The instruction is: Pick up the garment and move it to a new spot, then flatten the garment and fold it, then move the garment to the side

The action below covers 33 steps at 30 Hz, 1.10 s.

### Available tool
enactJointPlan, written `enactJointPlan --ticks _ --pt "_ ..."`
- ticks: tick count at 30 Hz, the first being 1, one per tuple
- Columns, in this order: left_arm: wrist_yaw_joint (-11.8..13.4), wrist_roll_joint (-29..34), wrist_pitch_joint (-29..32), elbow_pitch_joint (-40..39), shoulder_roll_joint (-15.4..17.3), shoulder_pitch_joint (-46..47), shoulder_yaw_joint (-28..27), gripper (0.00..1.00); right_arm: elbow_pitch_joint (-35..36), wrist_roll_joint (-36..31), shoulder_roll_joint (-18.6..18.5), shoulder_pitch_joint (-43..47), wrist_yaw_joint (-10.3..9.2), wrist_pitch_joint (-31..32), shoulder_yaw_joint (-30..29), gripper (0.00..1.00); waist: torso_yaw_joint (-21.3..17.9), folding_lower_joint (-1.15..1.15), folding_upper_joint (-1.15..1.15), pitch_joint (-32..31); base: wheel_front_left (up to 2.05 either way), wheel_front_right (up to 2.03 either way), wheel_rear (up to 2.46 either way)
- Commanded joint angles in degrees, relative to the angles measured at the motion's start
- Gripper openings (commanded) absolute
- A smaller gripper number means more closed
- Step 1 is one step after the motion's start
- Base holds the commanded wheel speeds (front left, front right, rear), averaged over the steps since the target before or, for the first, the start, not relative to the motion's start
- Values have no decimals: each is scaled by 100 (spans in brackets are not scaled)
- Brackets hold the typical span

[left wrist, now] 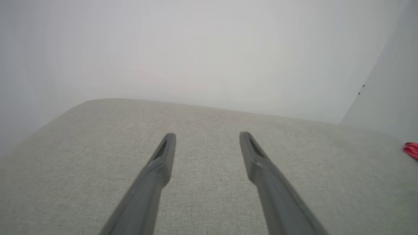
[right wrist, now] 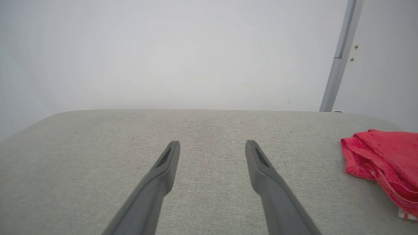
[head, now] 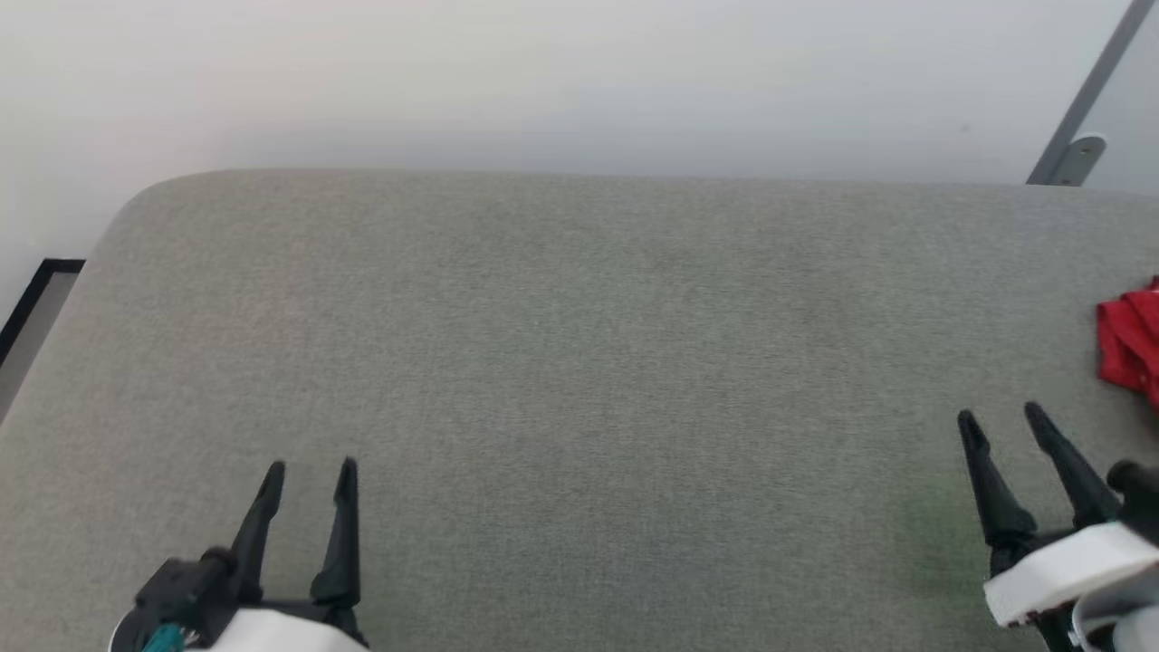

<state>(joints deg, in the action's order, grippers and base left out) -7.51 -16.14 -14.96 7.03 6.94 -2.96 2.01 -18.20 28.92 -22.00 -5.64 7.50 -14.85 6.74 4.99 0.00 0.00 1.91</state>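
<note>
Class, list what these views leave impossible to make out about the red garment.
- Head view: the garment is cut off by the right edge; full outline unknown.
- Left wrist view: a tiny red sliver at the right edge, too small for detail.
- Right wrist view: it runs past the right edge.

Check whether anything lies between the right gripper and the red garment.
Nothing visible does. Bare grey cushion separates the open right gripper from the garment, which lies off to its right, partly cut off by the frame edge.

right hand spread empty, garment well apart
</note>
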Motion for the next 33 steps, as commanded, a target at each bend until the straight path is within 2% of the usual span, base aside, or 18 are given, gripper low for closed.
enactJointPlan --ticks 1,9,17,33 --pt "7 -27 -32 -64 -17 -123 -60 100 186 -59 33 148 -4 43 -109 100 -75 0 0 -17 0 0 0" --pt "7 -36 -31 -321 -16 -477 -204 100 984 -230 354 713 -3 362 -486 100 -200 0 0 2 0 0 0" --pt "7 -2 -32 -462 -21 -591 -272 100 1397 -376 531 924 -3 522 -766 100 -205 0 0 53 0 0 0" --pt "7 -79 -32 -449 -42 -627 -255 100 1549 -322 582 990 -3 637 -828 100 -194 0 0 31 0 0 0"
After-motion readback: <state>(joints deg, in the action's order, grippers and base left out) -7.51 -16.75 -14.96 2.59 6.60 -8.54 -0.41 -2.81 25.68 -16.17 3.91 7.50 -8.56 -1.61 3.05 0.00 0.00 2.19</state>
